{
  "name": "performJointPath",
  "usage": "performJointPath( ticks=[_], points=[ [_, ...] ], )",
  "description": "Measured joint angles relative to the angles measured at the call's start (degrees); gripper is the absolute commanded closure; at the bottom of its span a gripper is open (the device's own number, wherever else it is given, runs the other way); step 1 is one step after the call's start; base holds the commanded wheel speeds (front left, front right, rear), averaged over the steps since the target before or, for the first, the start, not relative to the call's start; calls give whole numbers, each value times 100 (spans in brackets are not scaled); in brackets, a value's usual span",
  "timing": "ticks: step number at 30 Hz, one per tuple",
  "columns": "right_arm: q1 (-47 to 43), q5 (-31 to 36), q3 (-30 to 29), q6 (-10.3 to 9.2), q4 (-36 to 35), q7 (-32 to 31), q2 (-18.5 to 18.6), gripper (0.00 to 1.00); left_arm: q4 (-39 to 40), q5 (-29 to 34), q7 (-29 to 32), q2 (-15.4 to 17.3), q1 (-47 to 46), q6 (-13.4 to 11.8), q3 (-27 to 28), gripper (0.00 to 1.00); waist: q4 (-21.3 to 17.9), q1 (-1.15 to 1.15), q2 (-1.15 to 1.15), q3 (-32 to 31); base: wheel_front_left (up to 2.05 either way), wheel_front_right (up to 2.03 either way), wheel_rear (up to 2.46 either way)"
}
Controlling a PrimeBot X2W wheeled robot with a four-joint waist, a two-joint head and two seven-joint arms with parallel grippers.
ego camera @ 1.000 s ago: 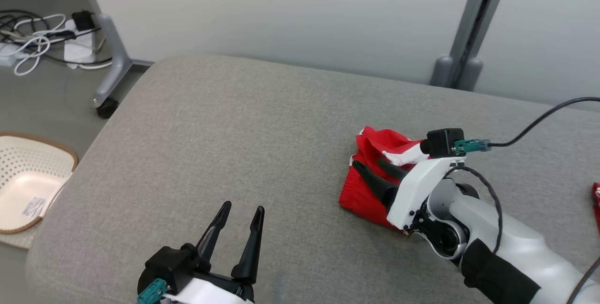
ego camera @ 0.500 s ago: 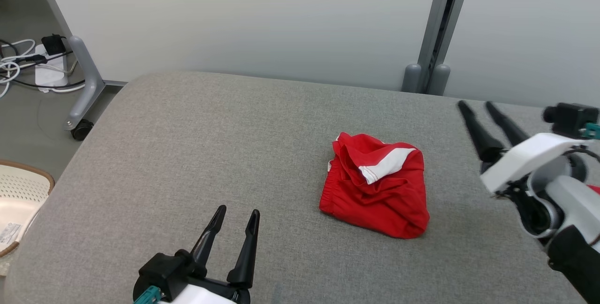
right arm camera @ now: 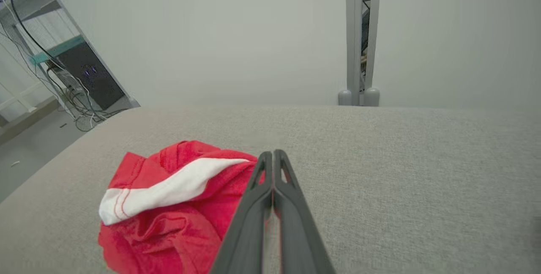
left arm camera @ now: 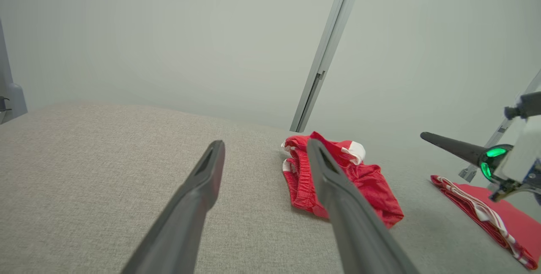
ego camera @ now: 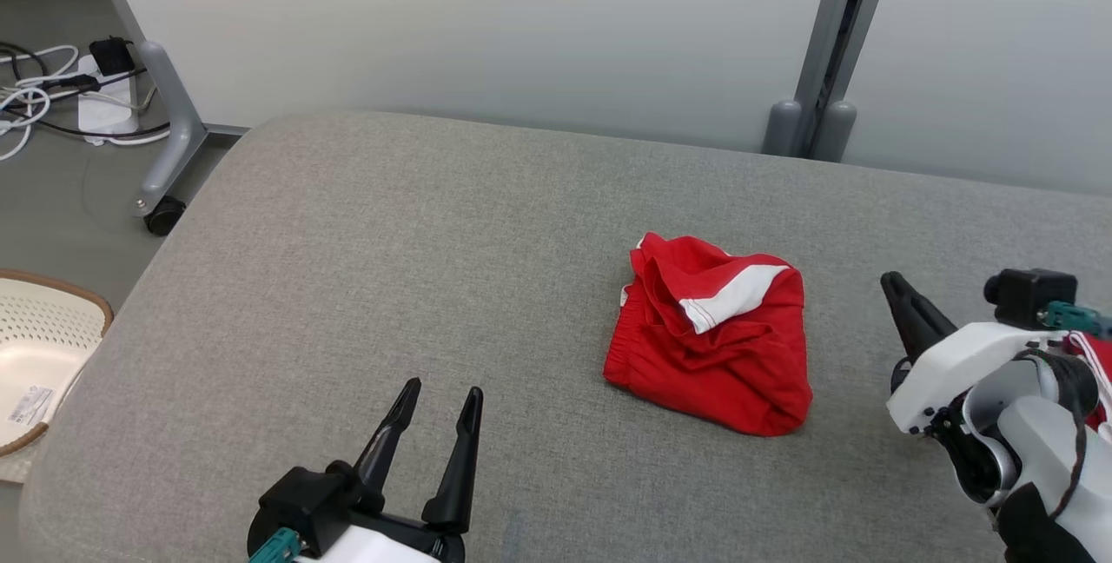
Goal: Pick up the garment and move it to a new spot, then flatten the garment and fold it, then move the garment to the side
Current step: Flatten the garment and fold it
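The crumpled red shorts (ego camera: 712, 337) lay on the grey bench (ego camera: 391, 241), right claw (ego camera: 893, 283) pressed together empty nearby, left claw (ego camera: 443, 387) spread apart.

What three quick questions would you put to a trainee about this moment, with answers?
1. True or false: the right gripper has its fingers shut on the crumpled red garment.
2. Which gripper has its fingers apart? A) left gripper B) right gripper C) both
3. In the head view, what stands on the floor to the left of the grey cushion?

Key:
1. False. The fingers are shut but empty, and they are clear of the garment on its right.
2. A
3. A pale perforated basket.
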State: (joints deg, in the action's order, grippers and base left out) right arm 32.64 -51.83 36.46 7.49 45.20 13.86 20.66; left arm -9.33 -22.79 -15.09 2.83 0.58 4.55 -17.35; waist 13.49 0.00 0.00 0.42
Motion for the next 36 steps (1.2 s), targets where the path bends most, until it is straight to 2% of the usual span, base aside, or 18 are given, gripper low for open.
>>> performJointPath(
  ticks=[8, 11, 15, 29, 36],
  points=[
    [548, 104, 434, -1, 970, -760, -456, 100, -25, -45, 0, -1, -202, 20, -78, 0, 163, 0, 0, 288, 0, 0, 0],
    [579, -79, 591, -1, 1121, -1054, -612, 100, -65, -91, 0, -2, -240, 22, -101, 0, 264, 0, 0, 373, 0, 0, 0],
    [514, -276, 893, -1, 956, -1183, -740, 100, -84, -111, 0, -1, -286, 16, -98, 0, 380, 0, 0, 440, 0, 0, 0],
    [277, -751, 2131, 0, 281, -799, -1314, 100, -200, -134, 0, -1, -328, 9, -119, 0, 445, 0, 0, 383, 0, 0, 0],
    [319, -988, 2559, 0, -226, -209, -1237, 100, -238, -118, 0, -2, -296, -8, -86, 0, 325, 0, 0, 215, 0, 0, 0]
  ],
)
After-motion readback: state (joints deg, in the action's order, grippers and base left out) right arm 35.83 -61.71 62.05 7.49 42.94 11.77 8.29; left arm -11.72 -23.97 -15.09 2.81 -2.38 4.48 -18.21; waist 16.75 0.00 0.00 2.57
